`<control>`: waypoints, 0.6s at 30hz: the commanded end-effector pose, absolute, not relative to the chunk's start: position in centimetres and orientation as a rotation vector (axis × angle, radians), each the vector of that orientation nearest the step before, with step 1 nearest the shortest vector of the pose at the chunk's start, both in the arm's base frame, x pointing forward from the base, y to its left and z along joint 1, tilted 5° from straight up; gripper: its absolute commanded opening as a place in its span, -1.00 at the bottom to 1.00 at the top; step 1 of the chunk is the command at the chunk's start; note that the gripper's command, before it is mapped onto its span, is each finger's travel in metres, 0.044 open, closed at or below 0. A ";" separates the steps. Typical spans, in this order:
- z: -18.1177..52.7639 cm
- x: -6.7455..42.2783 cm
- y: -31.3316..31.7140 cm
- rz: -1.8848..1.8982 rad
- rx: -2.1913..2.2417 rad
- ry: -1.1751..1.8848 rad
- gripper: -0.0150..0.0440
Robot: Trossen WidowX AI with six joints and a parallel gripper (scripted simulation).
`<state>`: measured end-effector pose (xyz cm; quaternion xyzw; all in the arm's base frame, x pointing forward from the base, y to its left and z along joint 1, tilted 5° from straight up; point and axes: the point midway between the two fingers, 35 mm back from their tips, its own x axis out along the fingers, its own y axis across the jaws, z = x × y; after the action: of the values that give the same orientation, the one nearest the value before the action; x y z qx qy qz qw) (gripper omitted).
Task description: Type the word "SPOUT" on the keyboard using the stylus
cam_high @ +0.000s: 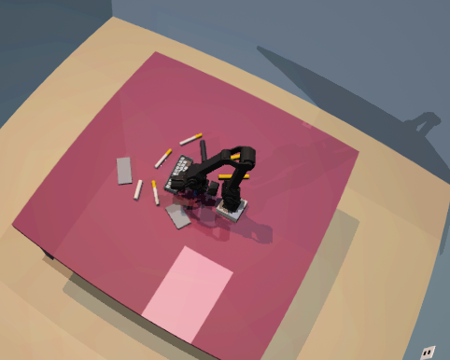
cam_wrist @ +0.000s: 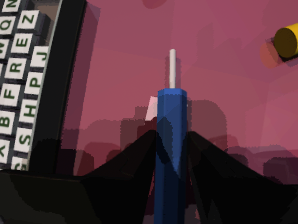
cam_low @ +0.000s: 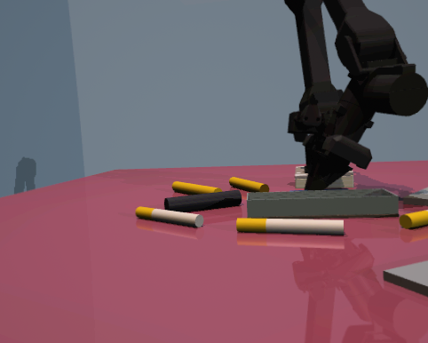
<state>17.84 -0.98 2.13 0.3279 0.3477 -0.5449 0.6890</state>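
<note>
My gripper [cam_wrist: 171, 137] [cam_high: 190, 186] [cam_low: 321, 179] is shut on the blue stylus [cam_wrist: 171, 120], whose thin white tip points forward and down at the red table top. The stylus is low, just beside the long edge of the black keyboard [cam_wrist: 70, 75] [cam_high: 180, 169] [cam_low: 323, 203]. In the wrist view the keyboard lies at the left with white lettered keys in columns; the S, H, P and J keys show near its edge. In the exterior view the keyboard hides the stylus, with the gripper just behind it.
White-and-yellow pens [cam_high: 190, 139] [cam_high: 162, 159] [cam_high: 155, 192] [cam_low: 289, 226] [cam_low: 169, 216], a black cylinder [cam_high: 203, 150] [cam_low: 203, 201] and yellow cylinders [cam_high: 228, 176] [cam_low: 249, 184] [cam_wrist: 287, 40] lie around the keyboard. Grey plates [cam_high: 124, 170] [cam_high: 178, 215] lie nearby. The arm's base [cam_high: 232, 208] stands beside them.
</note>
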 end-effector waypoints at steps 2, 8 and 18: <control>2.1 17.9 -0.9 -1.218 0.737 0.778 -0.49; 3.9 17.9 -0.8 -1.218 0.736 0.778 -0.49; 7.1 17.5 -0.8 -1.219 0.734 0.778 -0.49</control>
<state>17.64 -0.78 6.59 0.3278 0.3474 -0.5437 0.6901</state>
